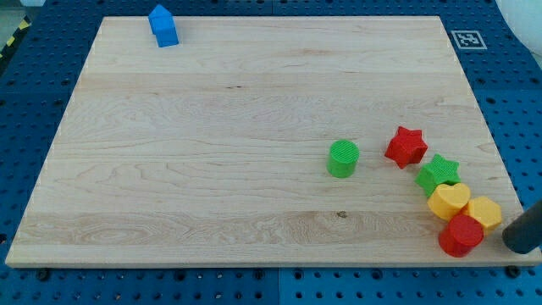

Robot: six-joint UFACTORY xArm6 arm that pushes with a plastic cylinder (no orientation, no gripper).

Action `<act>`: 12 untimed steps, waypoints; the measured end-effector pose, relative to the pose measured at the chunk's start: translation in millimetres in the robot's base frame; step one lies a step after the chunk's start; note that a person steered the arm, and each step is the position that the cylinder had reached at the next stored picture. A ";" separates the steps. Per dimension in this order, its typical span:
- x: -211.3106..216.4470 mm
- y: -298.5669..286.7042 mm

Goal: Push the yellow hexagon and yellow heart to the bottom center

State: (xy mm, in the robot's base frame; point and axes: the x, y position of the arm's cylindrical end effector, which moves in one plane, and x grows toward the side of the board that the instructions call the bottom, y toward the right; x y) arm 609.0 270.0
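Note:
The yellow heart (448,201) lies near the board's bottom right corner. The yellow hexagon (485,213) sits just to its right and touches it. A red round block (461,235) lies right below both. A green star (438,174) sits just above the heart. My tip (516,243) is at the view's right edge, over the board's bottom right corner, just right of the hexagon and the red round block. I cannot tell whether it touches either.
A red star (406,146) lies up and left of the green star. A green cylinder (343,158) stands left of it. A blue block (163,25) sits at the top left. A black-and-white marker (468,39) is at the top right corner.

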 end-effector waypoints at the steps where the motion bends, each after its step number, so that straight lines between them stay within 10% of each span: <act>1: -0.4 -16.3; 12: -35.3 -16.3</act>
State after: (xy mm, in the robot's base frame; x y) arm 573.7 253.7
